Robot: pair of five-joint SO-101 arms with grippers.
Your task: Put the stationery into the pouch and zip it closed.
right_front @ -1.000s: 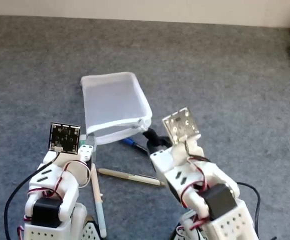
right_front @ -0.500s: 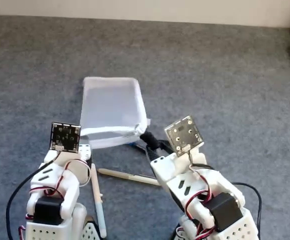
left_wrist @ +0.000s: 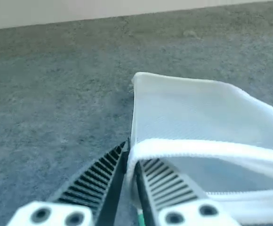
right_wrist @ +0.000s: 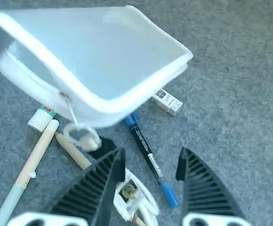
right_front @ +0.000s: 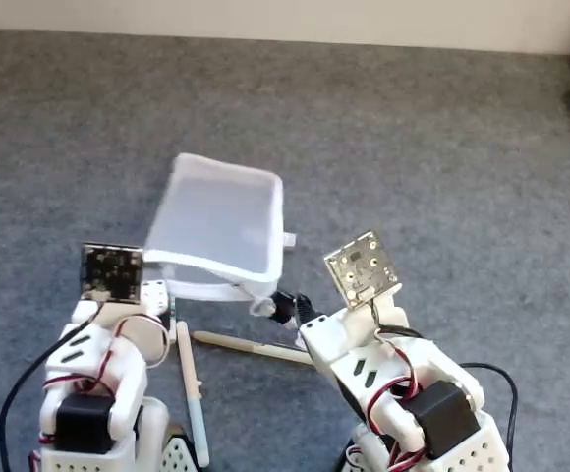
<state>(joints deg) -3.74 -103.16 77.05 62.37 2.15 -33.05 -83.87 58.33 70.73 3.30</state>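
Observation:
A white mesh pouch (right_front: 221, 221) hangs over the grey carpet with its open mouth towards the arms. My left gripper (left_wrist: 129, 162) is shut on the pouch's rim (left_wrist: 183, 148) at the near left corner (right_front: 164, 285) and holds it up. My right gripper (right_wrist: 148, 181) stands open just off the mouth's other end (right_front: 287, 307), near the zip pull ring (right_wrist: 80, 134). A blue pen (right_wrist: 148, 157) lies half under the pouch. A beige pen (right_front: 256, 346) and a cream pen with a teal end (right_front: 192, 388) lie between the arms. A small white eraser box (right_wrist: 167, 101) sits beside the pouch.
Grey carpet (right_front: 442, 147) stretches free to the far side and to the right. A small white and yellow item (right_wrist: 132, 195) hangs from the zip pull by my right gripper. A white cap with a green band (right_wrist: 41, 118) rests near the pens. A pale wall edge (left_wrist: 80, 12) bounds the far side.
The pouch has swung and shifted towards the arms, its near left corner lifted by my left gripper, which moved left. My right gripper has opened by the pouch's right corner.

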